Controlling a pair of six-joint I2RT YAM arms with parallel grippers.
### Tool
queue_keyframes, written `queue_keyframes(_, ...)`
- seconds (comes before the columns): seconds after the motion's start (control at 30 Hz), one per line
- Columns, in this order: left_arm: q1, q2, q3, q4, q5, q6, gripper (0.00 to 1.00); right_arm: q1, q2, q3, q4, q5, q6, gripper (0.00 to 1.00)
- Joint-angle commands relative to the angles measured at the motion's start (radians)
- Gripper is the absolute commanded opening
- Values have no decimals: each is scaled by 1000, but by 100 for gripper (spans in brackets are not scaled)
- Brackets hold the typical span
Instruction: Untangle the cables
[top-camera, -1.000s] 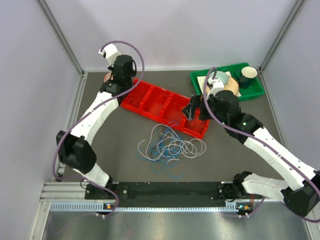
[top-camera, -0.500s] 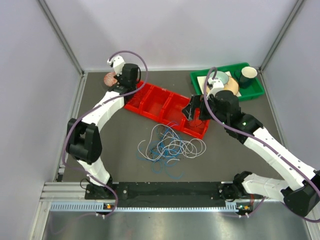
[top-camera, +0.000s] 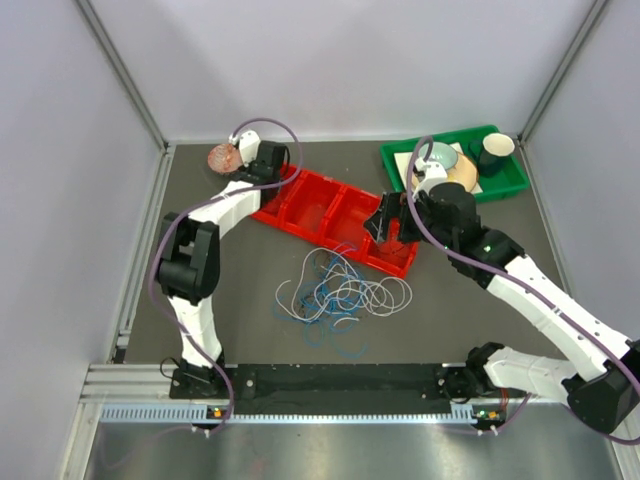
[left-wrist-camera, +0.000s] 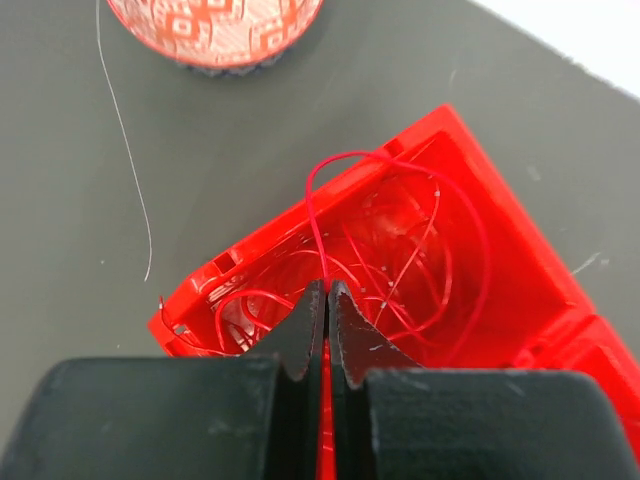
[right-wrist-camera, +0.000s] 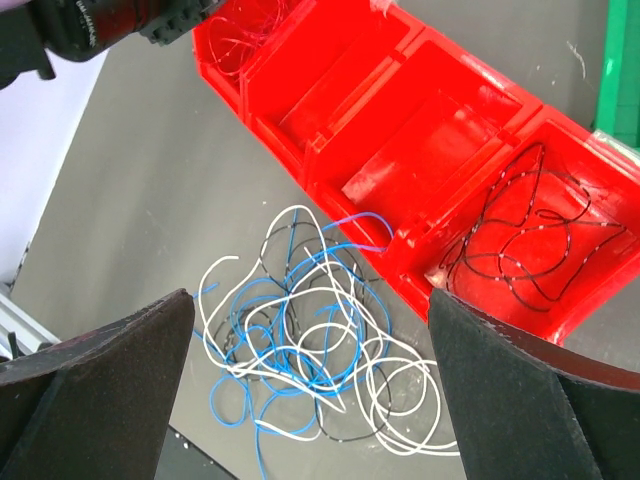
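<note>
On the left, my left pincer (left-wrist-camera: 327, 292) pinches a red cable (left-wrist-camera: 318, 215) over the end compartment of the red tray (left-wrist-camera: 500, 260). In the middle, the white, blue and black tangled cables (top-camera: 340, 290) lie on the worktop (top-camera: 230, 270) just beside the tray. My right pincer (right-wrist-camera: 310, 300) hangs wide above them, holding nothing.

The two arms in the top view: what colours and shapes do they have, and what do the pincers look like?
Both the left arm and the right arm have white tubular links and bulky black joints, each with a thick purple hose looping alongside. The left pincer and the right pincer have matte black wedge-shaped fingers.
</note>
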Motion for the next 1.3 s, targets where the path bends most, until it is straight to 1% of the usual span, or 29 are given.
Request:
queue_keyframes(0.0,9,38,44,10,30,-9,0,-10,-26,-5,28,-5,16,99)
queue_keyframes(0.13,9,73,57,2,39,8,0,-9,-17,-1,28,-5,15,99)
queue_keyframes(0.3,9,83,103,-67,51,8,0,-9,-5,10,28,-5,10,99)
queue_keyframes(0.37,9,63,100,-74,62,8,13,-9,0,16,30,-5,9,99)
queue_keyframes(0.4,9,35,88,-74,64,8,21,-9,3,19,28,-5,10,99)
queue_keyframes(0.47,9,6,74,-62,82,18,29,-7,9,24,30,-29,9,99)
queue_keyframes(0.5,9,-22,64,-59,87,24,40,-9,10,27,30,-31,10,99)
queue_keyframes(0.53,9,-34,64,-61,93,29,45,-9,15,28,30,-32,10,99)
queue_keyframes(0.6,9,-63,60,-61,108,46,50,-9,18,30,31,-37,13,99)
queue_keyframes(0.63,9,-74,60,-64,108,49,56,-9,20,30,33,-40,15,99)
queue_keyframes(0.67,9,-83,60,-65,107,54,59,-9,20,28,35,-42,15,99)
queue_keyframes(0.73,9,-106,57,-73,102,60,61,-9,18,25,38,-45,16,99)
queue_keyframes(1.0,9,-177,21,-64,93,84,60,-7,0,-7,50,-48,23,99)
queue_keyframes(1.1,8,-198,-19,2,174,116,59,-7,0,-10,51,-48,24,99)
queue_keyframes(1.13,8,-201,-30,25,246,129,59,-7,-2,-10,54,-49,26,99)
queue_keyframes(1.17,3,-201,-44,53,269,141,58,-9,-2,-10,55,-49,26,99)
queue_keyframes(1.27,-15,-166,-23,53,317,161,56,-7,-3,-12,56,-51,26,99)
